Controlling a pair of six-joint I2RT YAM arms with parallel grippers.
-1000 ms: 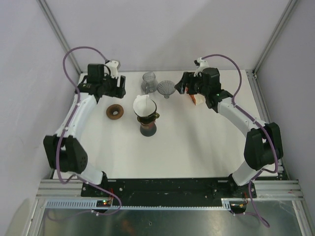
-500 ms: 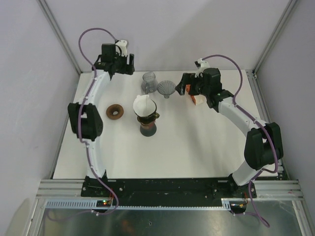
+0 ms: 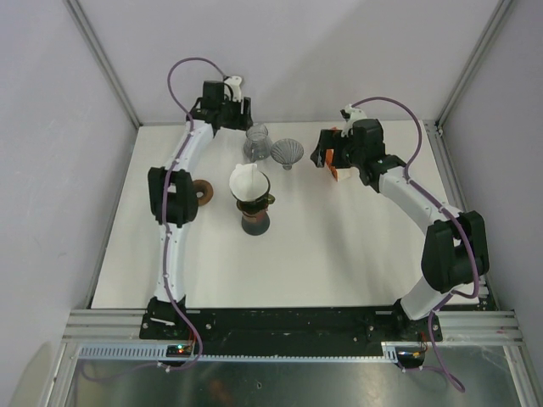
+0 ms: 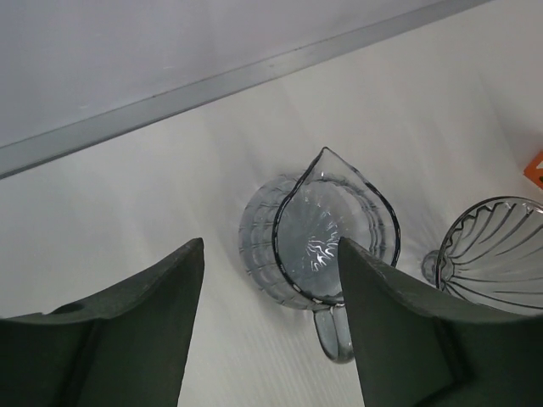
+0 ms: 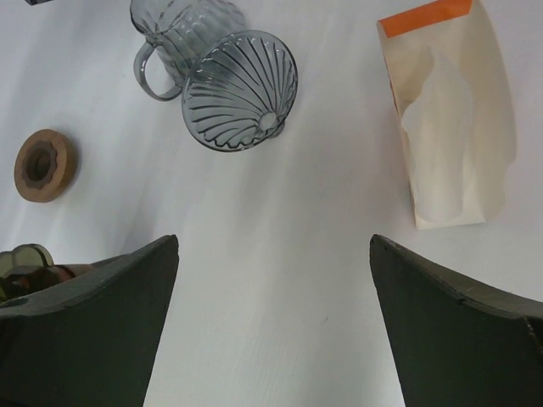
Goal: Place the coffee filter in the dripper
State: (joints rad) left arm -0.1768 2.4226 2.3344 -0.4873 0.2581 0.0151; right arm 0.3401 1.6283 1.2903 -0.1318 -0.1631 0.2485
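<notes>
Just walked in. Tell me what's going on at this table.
Two robot arms are working a coffee setup. The left hand hovers open above the glass pitcher, holding nothing. The right hand is open and empty, with the clear glass dripper and the filter packet ahead of it. A white paper filter sits in the brown dripper on the dark server near the middle.
</notes>
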